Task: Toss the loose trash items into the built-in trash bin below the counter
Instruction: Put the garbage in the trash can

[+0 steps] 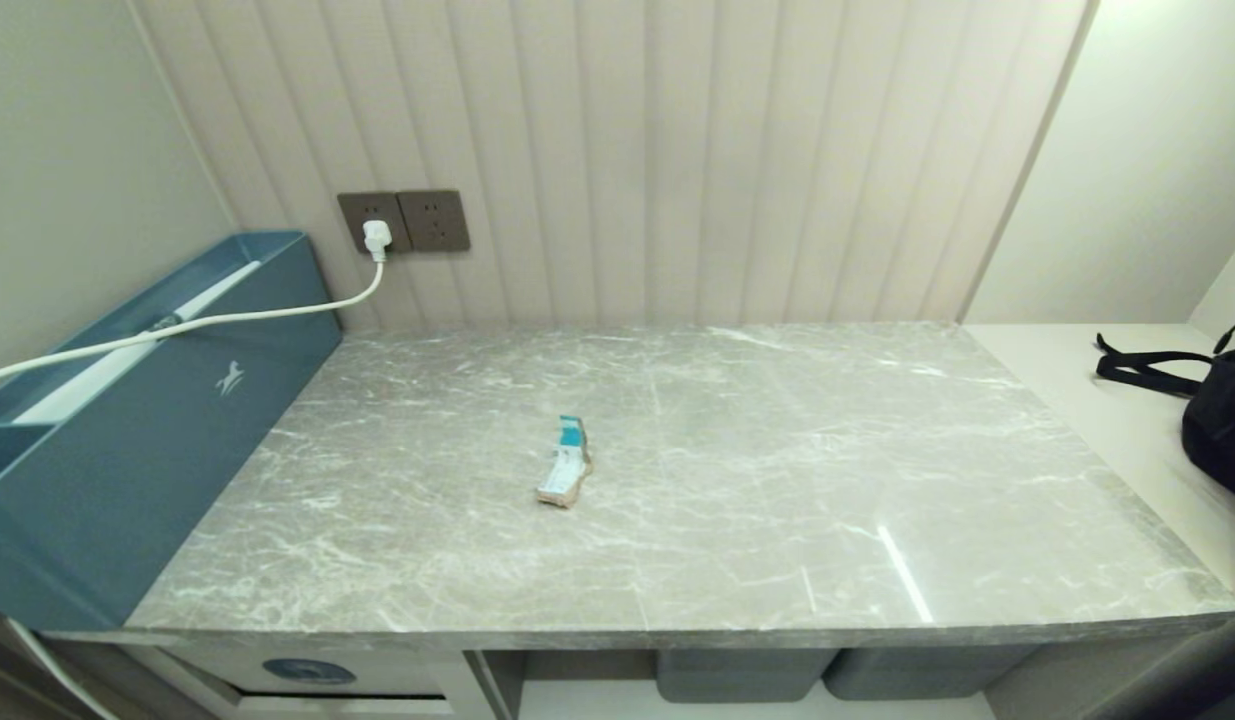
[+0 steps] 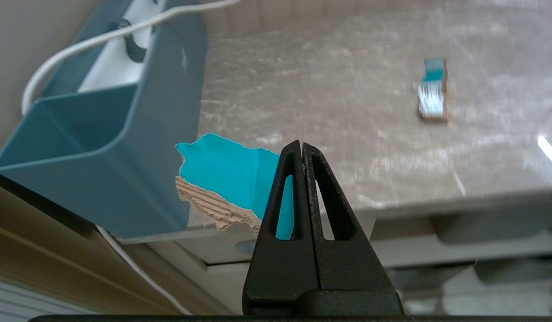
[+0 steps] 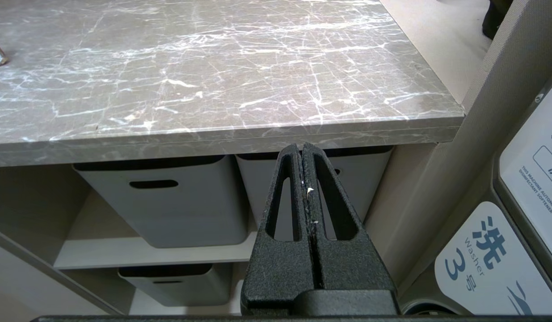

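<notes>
The left gripper [image 2: 301, 150] hangs off the front edge of the desk [image 1: 737, 470] near the blue box [image 1: 127, 450], its jaws clamped on a torn scrap with a teal face [image 2: 226, 172]. A folded teal-and-white carton piece [image 1: 567, 462] lies mid-desk, well apart from that box, while the bin flap with its blue sticker [image 1: 309, 671] sits below the desk edge. The right gripper [image 3: 302, 150] waits, jaws together, before the grey baskets [image 3: 168, 201].

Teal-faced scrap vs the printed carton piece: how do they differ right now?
The teal-faced scrap is pinched in the shut left gripper, off the counter's front edge; the printed carton piece lies loose mid-counter. The scrap shows a plain teal face and torn corrugated edge; the carton piece is narrow, folded, teal and white. Both are cardboard trash.
</notes>
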You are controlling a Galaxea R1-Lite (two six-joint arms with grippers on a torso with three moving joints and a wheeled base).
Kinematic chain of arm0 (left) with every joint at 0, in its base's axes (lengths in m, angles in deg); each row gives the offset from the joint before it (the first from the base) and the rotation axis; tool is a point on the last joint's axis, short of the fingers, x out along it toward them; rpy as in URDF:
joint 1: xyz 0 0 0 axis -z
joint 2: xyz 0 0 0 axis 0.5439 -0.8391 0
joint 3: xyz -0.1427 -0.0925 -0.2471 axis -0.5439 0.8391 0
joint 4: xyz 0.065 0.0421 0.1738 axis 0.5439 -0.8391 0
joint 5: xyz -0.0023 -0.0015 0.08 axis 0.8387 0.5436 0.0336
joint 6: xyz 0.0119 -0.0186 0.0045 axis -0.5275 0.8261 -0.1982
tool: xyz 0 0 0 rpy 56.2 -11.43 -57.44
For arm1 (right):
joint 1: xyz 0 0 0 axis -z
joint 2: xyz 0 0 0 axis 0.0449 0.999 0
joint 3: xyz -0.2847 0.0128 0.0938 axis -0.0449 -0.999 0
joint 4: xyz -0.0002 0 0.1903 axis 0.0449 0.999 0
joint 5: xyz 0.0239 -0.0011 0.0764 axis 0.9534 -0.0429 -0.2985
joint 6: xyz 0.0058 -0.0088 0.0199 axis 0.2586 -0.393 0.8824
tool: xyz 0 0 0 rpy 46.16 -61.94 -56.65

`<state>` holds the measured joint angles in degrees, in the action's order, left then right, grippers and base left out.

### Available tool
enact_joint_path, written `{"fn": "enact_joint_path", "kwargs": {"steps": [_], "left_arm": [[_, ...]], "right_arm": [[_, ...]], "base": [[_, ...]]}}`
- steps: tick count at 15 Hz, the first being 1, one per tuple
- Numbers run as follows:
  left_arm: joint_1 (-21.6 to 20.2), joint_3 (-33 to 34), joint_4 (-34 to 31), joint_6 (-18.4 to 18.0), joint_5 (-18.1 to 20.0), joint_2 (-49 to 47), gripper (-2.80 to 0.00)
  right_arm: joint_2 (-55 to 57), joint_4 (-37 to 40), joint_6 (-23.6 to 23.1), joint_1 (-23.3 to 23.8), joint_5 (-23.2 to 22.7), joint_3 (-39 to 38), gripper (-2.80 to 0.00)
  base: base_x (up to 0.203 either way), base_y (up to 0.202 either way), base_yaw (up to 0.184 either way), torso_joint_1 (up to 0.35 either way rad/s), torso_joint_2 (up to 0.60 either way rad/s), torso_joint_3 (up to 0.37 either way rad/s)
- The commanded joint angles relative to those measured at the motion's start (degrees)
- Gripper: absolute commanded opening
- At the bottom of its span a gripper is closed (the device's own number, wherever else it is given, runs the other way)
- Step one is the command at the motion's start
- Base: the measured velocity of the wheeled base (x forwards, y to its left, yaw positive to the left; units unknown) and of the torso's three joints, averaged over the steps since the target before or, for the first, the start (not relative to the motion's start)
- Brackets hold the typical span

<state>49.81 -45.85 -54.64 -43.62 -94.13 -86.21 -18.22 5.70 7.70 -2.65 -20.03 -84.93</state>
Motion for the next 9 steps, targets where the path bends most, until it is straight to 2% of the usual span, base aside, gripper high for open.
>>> {"fn": "enact_joint_path", "kwargs": {"steps": [1,4,9], "left_arm": [[-0.2,1.9,-0.6,-1.1,0.7,3.6,-2.8],[-0.6,2.5,-1.1,-1.8,1.1,4.5,-2.8],[-0.5,6.8,-1.7,-1.3,1.5,7.6,-2.8]], "right_arm": [[0.0,0.0,0.0,0.1,0.0,-0.1,-2.8],[0.0,-0.1,-0.4,0.0,-0.2,-0.1,-2.8],[0.0,-0.1,-0.4,0.0,-0.2,-0.1,-2.8]], "base": [[0.0,0.0,0.0,0.0,0.0,0.0],[0.0,0.0,0.0,-0.036,0.08,0.048],[0.0,0.0,0.0,-0.183,0.4,0.214]]}}
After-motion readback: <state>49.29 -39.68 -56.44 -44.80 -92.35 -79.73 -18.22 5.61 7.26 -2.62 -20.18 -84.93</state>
